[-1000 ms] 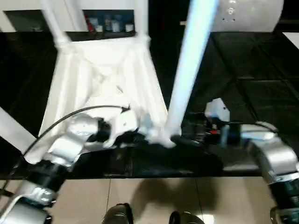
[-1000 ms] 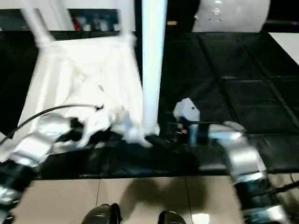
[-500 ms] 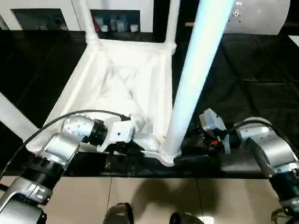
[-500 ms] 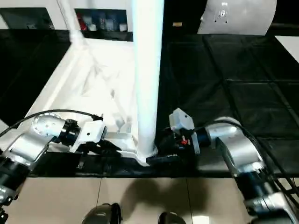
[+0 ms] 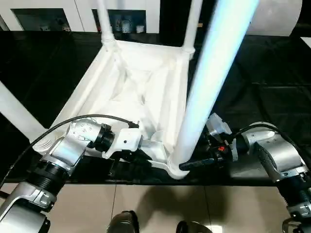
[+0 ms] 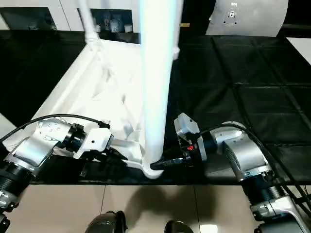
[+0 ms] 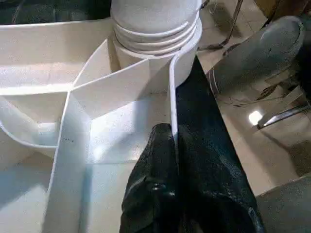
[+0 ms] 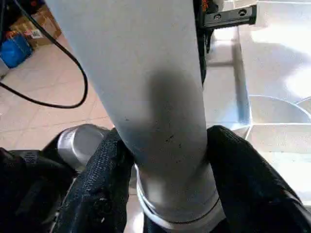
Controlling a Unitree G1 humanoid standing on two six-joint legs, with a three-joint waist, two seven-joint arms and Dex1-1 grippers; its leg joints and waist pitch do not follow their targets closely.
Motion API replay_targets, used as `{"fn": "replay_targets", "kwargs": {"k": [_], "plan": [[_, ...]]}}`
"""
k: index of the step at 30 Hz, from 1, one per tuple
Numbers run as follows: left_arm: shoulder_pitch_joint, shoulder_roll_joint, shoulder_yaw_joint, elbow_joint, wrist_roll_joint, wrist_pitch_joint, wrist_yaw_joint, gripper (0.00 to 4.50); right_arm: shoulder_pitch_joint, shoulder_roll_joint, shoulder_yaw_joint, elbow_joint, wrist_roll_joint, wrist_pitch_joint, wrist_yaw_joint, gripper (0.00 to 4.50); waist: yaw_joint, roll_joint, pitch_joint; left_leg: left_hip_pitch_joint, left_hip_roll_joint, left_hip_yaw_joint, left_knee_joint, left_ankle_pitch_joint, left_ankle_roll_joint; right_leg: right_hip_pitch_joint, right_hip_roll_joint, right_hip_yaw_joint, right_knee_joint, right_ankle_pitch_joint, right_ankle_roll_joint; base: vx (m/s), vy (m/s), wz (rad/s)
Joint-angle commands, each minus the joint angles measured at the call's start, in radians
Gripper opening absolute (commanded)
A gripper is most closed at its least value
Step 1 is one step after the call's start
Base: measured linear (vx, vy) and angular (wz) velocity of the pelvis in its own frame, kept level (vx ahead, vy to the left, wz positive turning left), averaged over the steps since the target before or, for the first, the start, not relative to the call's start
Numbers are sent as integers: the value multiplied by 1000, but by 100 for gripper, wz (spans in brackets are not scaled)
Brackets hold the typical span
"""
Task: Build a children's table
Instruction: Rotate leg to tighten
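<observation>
Both grippers are seen at the near edge of the black-covered work table (image 5: pixel 272 97), where the near right corner of the upturned children's table (image 5: pixel 141 87) lies. By the left gripper (image 7: pixel 175 160), its black fingers (image 7: pixel 155 189) pressed together, the thin side wall of the white top is pinched, just beside the round corner socket (image 7: pixel 155 34). By the right gripper (image 8: pixel 165 184), the white tube leg (image 5: pixel 209 87) standing in that socket is clasped low down, one black finger (image 8: pixel 97 189) lying against each side of the tube, just above the ringed foot of the leg. The leg is seen to rise steeply out of the near right corner. Farther back, the ribbed underside of the top is turned upward, and two more legs (image 5: pixel 107 29) are seated at its far corners. Beyond these, near the far right of the work table, a flat white rounded panel (image 6: pixel 245 17) is set.
</observation>
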Motion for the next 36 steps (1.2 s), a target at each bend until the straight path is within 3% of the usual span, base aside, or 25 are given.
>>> {"fn": "replay_targets", "kwargs": {"k": [1, 3, 4, 6, 7, 10, 11, 15, 20, 22, 24, 25, 26, 28, 31, 35, 36], "plan": [[10, -15, -15, -21, 14, 44, 31, 0, 38, 7, 0, -71, 59, 60, -4, 208, -6, -7, -69, 37, 84, -37, -67, -132, 90, 39, -105, 64, -65, -103, -250, 0, 0, 0], [11, -19, -7, -27, 15, 63, 50, 0, 51, 12, -6, -89, 65, 80, -27, 206, -8, -8, -69, 35, 81, -36, -67, -133, 89, 40, -105, 63, -66, -106, -251, 0, 0, 0], [10, -23, 1, -33, 18, 94, 73, 0, 63, 27, -14, -105, 69, 90, -61, 206, -7, -4, -69, 35, 81, -37, -67, -139, 85, 38, -107, 64, -67, -117, -252, 0, 0, 0], [8, -40, 24, -54, 21, 177, 137, 0, 89, 74, -28, -134, 58, 118, -172, 206, -11, -4, -63, 37, 84, -37, -73, -174, 64, 36, -107, 66, -75, -167, -244, 0, 0, 0], [9, -62, 49, -87, 6, 261, 190, 0, 106, 125, -39, -147, 32, 126, -281, 206, -16, -5, -58, 35, 80, -41, -77, -211, 39, 35, -111, 66, -82, -247, -233, 0, 0, 0], [-1, -107, 74, -128, 0, 360, 272, 0, 117, 204, -47, -167, -8, 164, -427, 206, -31, -7, -53, 35, 77, -48, -84, -253, -2, 33, -112, 66, -90, -362, -203, 0, 0, 0], [-5, -125, 82, -137, 6, 391, 307, 0, 118, 229, -49, -173, -14, 185, -472, 205, -41, -10, -53, 26, 73, -54, -85, -261, -10, 42, -116, 63, -91, -395, -184, 0, 0, 0], [-27, -224, 106, -139, 34, 486, 457, 0, 102, 373, -70, -172, -43, 252, -688, 202, -68, -9, -54, 36, 70, -50, -84, -274, -16, 29, -111, 67, -100, -384, -181, 0, 0, 0], [-71, -367, 148, -106, 84, 588, 696, 0, 64, 558, -110, -108, -147, 272, -1023, 201, -75, -7, -59, 37, 67, -46, -84, -231, -11, 29, -107, 67, -99, -321, -184, 0, 0, 0], [-80, -420, 150, -90, 115, 601, 784, 0, 47, 628, -138, -60, -183, 247, -1149, 201, -78, -5, -63, 36, 67, -43, -83, -193, -4, 31, -102, 68, -95, -247, -191, 0, 0, 0], [-81, -427, 145, -85, 125, 595, 796, 0, 46, 639, -138, -52, -186, 232, -1156, 201, -73, -5, -70, 33, 64, -40, -77, -136, 24, 39, -103, 69, -88, -141, -201, 0, 0, 0], [-81, -429, 142, -84, 128, 593, 800, 0, 46, 643, -137, -50, -188, 226, -1157, 235, -73, -5, -70, 33, 64, -40, -77, -136, 24, 39, -103, 69, -88, -141, -201, 0, 0, 0], [-79, -433, 137, -86, 132, 591, 800, 0, 51, 661, -142, -44, -179, 177, -1162, 269, -71, -4, -74, 30, 63, -39, -74, -86, 52, 44, -101, 67, -77, -37, -214, 0, 0, 0], [-74, -427, 136, -94, 138, 589, 792, 0, 55, 677, -164, -50, -171, 152, -1166, 279, -70, -4, -76, 27, 62, -38, -71, -53, 86, 49, -101, 65, -69, 40, -231, 0, 0, 0], [-51, -376, 133, -110, 133, 561, 737, 0, 61, 610, -169, -71, -173, 87, -1087, 304, -67, -1, -75, 29, 64, -39, -72, -85, 88, 51, -101, 63, -73, 6, -232, 0, 0, 0], [-24, -331, 127, -123, 124, 523, 682, 0, 68, 542, -182, -99, -147, 63, -988, 338, -70, -1, -75, 28, 66, -40, -72, -100, 87, 55, -99, 63, -72, -1, -232, 0, 0, 0], [-1, -293, 121, -131, 114, 485, 632, 0, 71, 475, -191, -114, -129, 47, -908, 351, -71, 0, -76, 26, 65, -40, -71, -95, 92, 56, -101, 64, -72, 9, -237, 0, 0, 0]]}}
